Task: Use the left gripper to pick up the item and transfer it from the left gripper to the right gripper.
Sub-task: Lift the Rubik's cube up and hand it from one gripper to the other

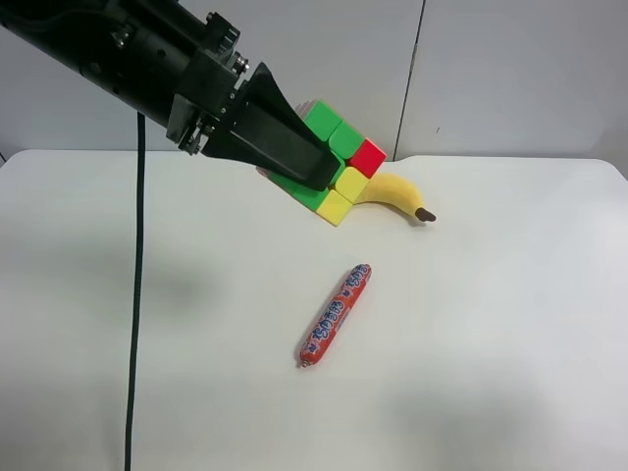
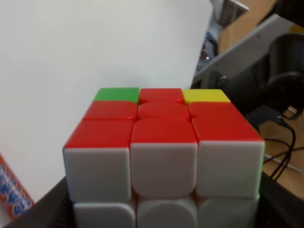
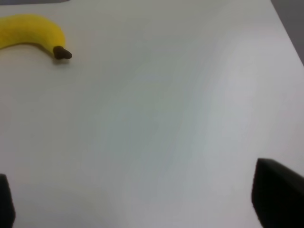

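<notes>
My left gripper (image 1: 319, 167) is shut on the puzzle cube (image 1: 339, 162) and holds it in the air above the table's far middle. In the exterior high view the cube shows green, yellow and red squares past the black fingers (image 1: 289, 137). In the left wrist view the cube (image 2: 164, 147) fills the frame with red and white faces between the two black fingers (image 2: 280, 206). My right gripper (image 3: 142, 209) is open and empty over bare white table; only its two fingertips (image 3: 278, 194) show. The right arm is out of the exterior high view.
A yellow banana (image 1: 397, 191) lies on the white table (image 1: 491, 324) just behind the held cube; it also shows in the right wrist view (image 3: 31, 33). A red wrapped sausage stick (image 1: 336, 314) lies mid-table. A black cable (image 1: 135, 294) hangs from the left arm.
</notes>
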